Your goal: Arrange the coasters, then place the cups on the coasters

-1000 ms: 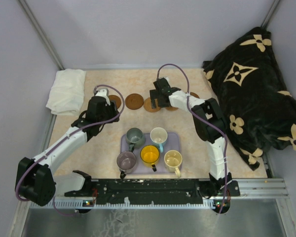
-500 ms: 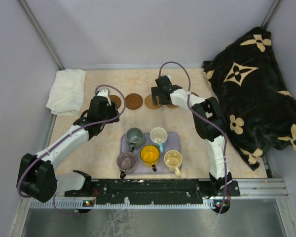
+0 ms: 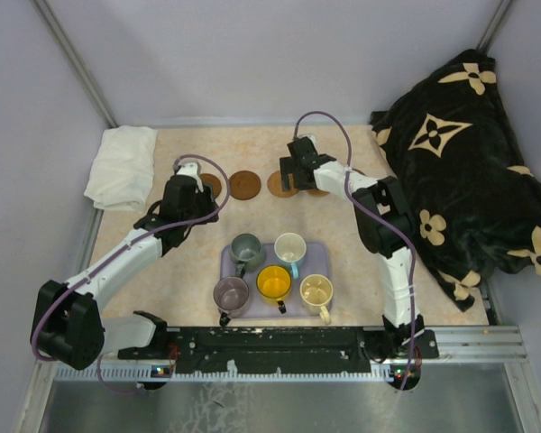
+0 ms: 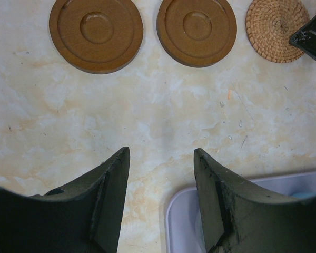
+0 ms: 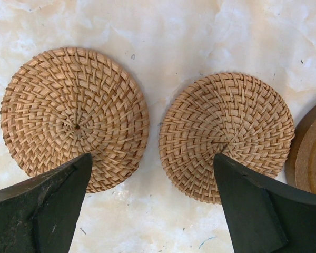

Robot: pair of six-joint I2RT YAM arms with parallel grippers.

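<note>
The coasters lie in a row across the far side of the table. The left wrist view shows two brown wooden coasters [image 4: 96, 34] [image 4: 196, 30] and one woven coaster [image 4: 276, 29]. My left gripper [image 4: 160, 158] hovers open and empty between that row and the tray's corner [image 4: 187, 221]. My right gripper [image 5: 151, 156] is wide open above the gap between two woven coasters [image 5: 73, 118] [image 5: 226, 134], holding nothing. From above, the mauve cup [image 3: 231, 293], grey-green cup [image 3: 246, 246], orange cup [image 3: 273, 282], cream cup [image 3: 316, 290] and white-and-blue cup [image 3: 289, 246] stand on the tray.
The lavender tray [image 3: 227, 267] sits at the near middle. A folded white cloth [image 3: 122, 167] lies at the far left. A black patterned blanket [image 3: 464, 162] fills the right side. Grey walls close in the back and sides.
My right gripper has shifted slightly right and farther back. The left arm has barely moved. No cup has moved, but one woven coaster by my right gripper has shifted slightly.
</note>
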